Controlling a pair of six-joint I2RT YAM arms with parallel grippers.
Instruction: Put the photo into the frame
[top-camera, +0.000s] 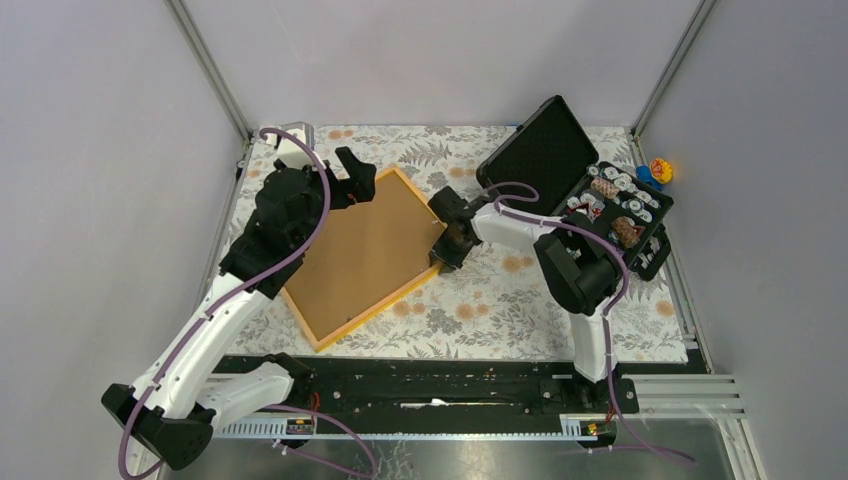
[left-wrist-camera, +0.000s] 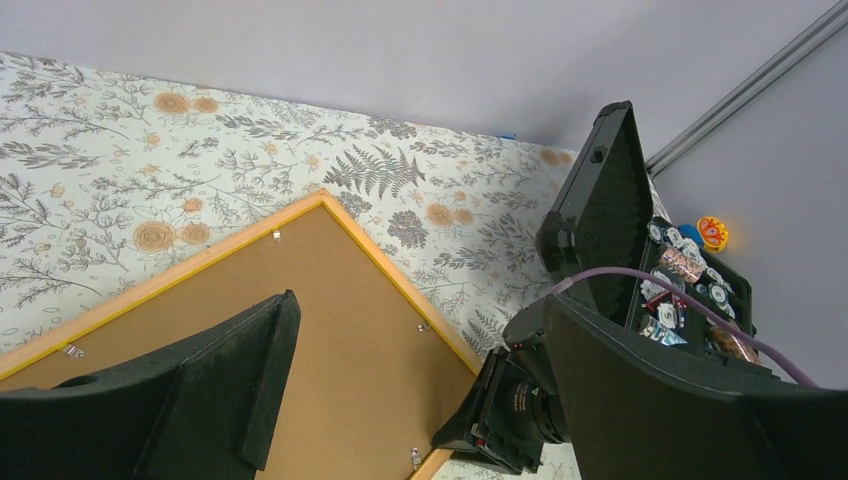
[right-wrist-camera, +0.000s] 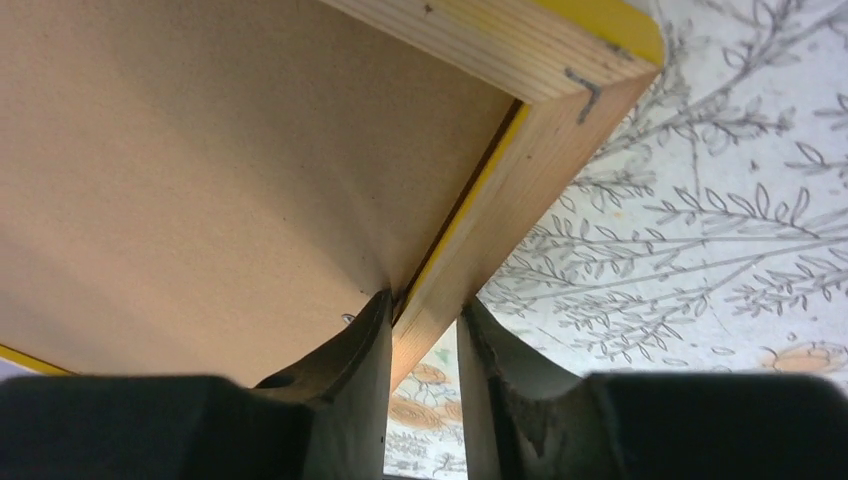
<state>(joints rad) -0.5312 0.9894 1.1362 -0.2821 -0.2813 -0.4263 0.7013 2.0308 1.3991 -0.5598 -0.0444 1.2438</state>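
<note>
Rail of the frame (right-wrist-camera: 500, 210) sits pinched between the fingers of the right claw (right-wrist-camera: 425, 310), backing board (right-wrist-camera: 220, 160) beside the inner finger, likely to lift that edge; left claw (left-wrist-camera: 420, 310) hangs spread above the board; photo not visible.

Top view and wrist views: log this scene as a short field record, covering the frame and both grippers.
frame: orange-yellow wooden picture frame lying back up on floral tablecloth, brown backing board in it
photo: not in view
left gripper: open, over the frame's far left edge
right gripper: fingers pinch the frame's side rail near its right corner
</note>
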